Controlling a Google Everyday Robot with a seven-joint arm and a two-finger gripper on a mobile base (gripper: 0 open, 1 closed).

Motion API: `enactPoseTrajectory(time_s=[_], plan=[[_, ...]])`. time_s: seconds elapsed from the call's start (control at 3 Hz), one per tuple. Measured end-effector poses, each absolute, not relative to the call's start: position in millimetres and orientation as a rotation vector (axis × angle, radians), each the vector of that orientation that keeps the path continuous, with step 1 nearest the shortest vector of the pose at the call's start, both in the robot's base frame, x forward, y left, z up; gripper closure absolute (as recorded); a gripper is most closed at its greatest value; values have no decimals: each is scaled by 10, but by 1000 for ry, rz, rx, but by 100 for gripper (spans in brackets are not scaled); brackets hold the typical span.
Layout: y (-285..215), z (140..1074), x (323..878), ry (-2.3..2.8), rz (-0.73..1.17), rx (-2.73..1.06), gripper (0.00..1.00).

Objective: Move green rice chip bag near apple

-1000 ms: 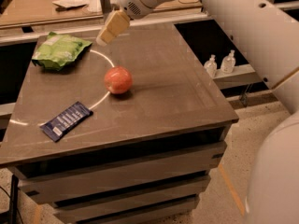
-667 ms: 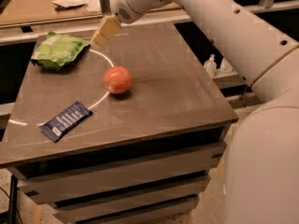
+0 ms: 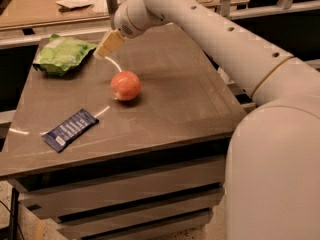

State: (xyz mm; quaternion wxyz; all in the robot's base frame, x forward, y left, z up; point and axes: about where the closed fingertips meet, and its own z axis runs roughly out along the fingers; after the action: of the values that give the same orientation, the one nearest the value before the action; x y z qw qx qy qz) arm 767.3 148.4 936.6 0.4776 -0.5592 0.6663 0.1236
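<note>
The green rice chip bag [image 3: 62, 55] lies at the far left corner of the brown table [image 3: 170, 89], crinkly with a pale patch. The red-orange apple [image 3: 125, 85] sits near the table's middle, to the right of and nearer than the bag. My gripper [image 3: 107, 45] hangs from the white arm above the table, just right of the bag and beyond the apple. It touches neither and holds nothing that I can see.
A flat dark-blue wrapper bar [image 3: 70, 129] lies near the table's front left edge. A wooden counter [image 3: 50, 4] with papers stands behind the table. My white arm [image 3: 225, 39] crosses from the right, and its bulk fills the lower right.
The gripper has moved left and a little lower, closer to the green bag. The bag, apple and blue bar have not moved.
</note>
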Motion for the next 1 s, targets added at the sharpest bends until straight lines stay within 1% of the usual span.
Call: enactPoseTrajectory(time_s=[0.67, 1.0], plan=[[2059, 9120, 7819, 1477, 393, -1529, 0], [2317, 9077, 7747, 1381, 423, -1647, 0]])
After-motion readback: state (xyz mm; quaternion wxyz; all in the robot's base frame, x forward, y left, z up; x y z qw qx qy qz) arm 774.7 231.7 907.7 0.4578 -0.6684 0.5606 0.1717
